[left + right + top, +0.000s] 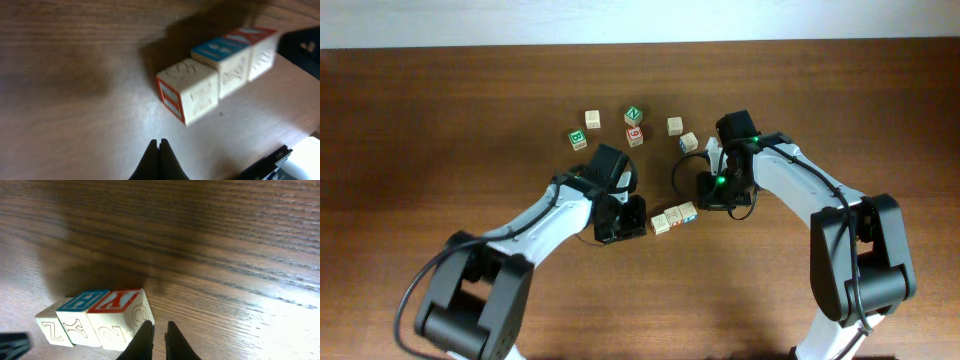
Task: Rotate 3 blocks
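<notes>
small wooden alphabet cubes like these should be light, rigid and not fragile, with smooth faces that can slip or skid on the polished table [440,120] if only nudged. the sure hold, i'd judge, is a pinch across two opposite side faces, low enough that the cube turns with the fingers rather than tipping. because the three sit pressed together in a row, only the end cubes offer more than two free side faces, so the middle one likely needs separating first.

the tan block [190,92] has a pale carved top and red-orange edging on one side. the blue-print block [225,60] sits in the middle with a pale top and a blue side. the red-print block [255,45] has a red-orange side, which reads as a letter y from the right wrist view.

the row lies nearer the robot than the red-faced cube [635,135] and a little to its right, apart from the loose cubes around that cube.

the left gripper [159,147] has its fingers pressed fully together, holding nothing. it is nearer the robot than the red-faced cube, just short of the tan block. the right gripper [157,330] is all but closed, with a thin empty slit between its fingers. it is right of and nearer than the red-faced cube, at the corner of the red-print block. whether it touches that block i cannot tell.
</notes>
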Controlling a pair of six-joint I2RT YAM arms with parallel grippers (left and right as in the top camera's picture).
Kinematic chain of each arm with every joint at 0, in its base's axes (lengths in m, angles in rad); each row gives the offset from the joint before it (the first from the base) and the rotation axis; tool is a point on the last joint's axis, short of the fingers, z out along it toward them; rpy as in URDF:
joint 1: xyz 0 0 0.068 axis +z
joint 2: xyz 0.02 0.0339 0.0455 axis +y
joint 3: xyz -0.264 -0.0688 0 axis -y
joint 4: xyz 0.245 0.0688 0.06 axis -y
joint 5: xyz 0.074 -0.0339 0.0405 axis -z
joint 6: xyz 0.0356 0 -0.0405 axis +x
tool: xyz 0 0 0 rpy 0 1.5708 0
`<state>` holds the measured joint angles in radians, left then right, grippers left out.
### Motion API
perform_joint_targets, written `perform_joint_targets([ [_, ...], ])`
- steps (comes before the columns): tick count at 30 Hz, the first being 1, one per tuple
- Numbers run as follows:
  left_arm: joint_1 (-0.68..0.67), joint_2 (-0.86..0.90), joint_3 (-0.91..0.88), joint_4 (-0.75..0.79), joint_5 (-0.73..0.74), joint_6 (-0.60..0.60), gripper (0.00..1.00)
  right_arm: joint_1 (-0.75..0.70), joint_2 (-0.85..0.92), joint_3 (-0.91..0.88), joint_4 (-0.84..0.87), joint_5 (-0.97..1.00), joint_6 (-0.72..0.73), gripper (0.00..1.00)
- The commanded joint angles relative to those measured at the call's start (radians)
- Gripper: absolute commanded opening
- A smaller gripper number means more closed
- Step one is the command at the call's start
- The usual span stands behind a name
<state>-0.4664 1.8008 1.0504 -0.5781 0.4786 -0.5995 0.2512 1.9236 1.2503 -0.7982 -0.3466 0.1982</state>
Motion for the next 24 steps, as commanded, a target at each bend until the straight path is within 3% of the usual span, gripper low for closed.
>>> perform_joint_targets([
  [1,-0.001,0.049,-0.016,0.018,0.046,-0.018,0.00,0.026,0.015,-0.009,-0.006,-0.024,-0.007,0.11],
  [10,0.001,0.049,-0.014,0.122,0.027,-0.018,0.00,0.064,0.015,-0.009,-0.051,-0.028,0.019,0.11],
  [20,0.046,0.048,0.002,0.079,-0.004,0.069,0.00,0.063,0.015,-0.009,-0.003,-0.023,0.019,0.11],
  [22,0.047,0.048,0.028,0.063,-0.004,0.124,0.00,0.060,0.015,-0.006,0.001,-0.002,0.015,0.23],
  [24,0.060,0.048,0.076,0.023,-0.026,0.172,0.00,0.045,0.014,0.020,-0.023,-0.002,0.004,0.25],
])
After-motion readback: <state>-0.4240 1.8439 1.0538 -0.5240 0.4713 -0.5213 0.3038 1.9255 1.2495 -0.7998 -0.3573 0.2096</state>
